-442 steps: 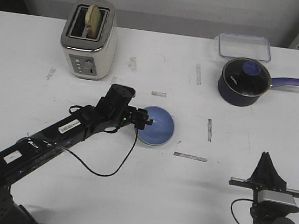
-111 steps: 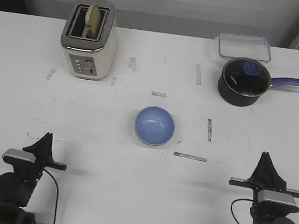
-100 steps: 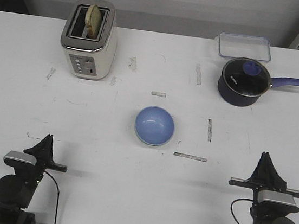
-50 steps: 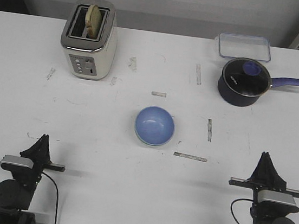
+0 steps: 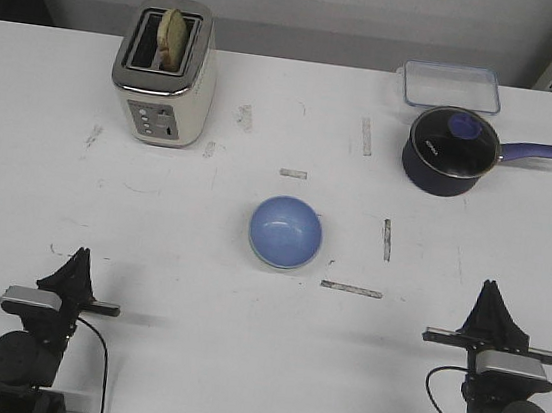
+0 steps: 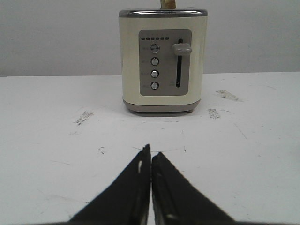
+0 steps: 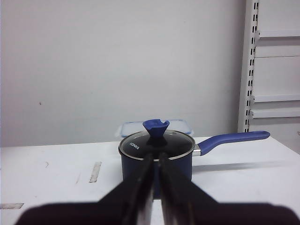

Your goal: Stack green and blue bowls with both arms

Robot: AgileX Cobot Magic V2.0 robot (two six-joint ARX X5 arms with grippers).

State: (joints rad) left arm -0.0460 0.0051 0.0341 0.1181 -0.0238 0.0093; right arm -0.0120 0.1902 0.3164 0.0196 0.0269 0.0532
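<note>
The left end effector [image 6: 150, 161] is seen pressed closed and empty at 7 o'clock on the counter [image 5: 191, 327]; the right end effector [image 7: 155, 164] is likewise closed at 5 o'clock. The blue bowl [image 5: 286, 232] is seated at centre.

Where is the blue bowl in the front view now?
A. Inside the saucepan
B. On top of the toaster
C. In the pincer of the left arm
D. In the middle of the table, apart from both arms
D: the blue bowl sits alone at the middle of the table, while the left pincer and right pincer are folded back at the near edge, both shut and empty.
</note>
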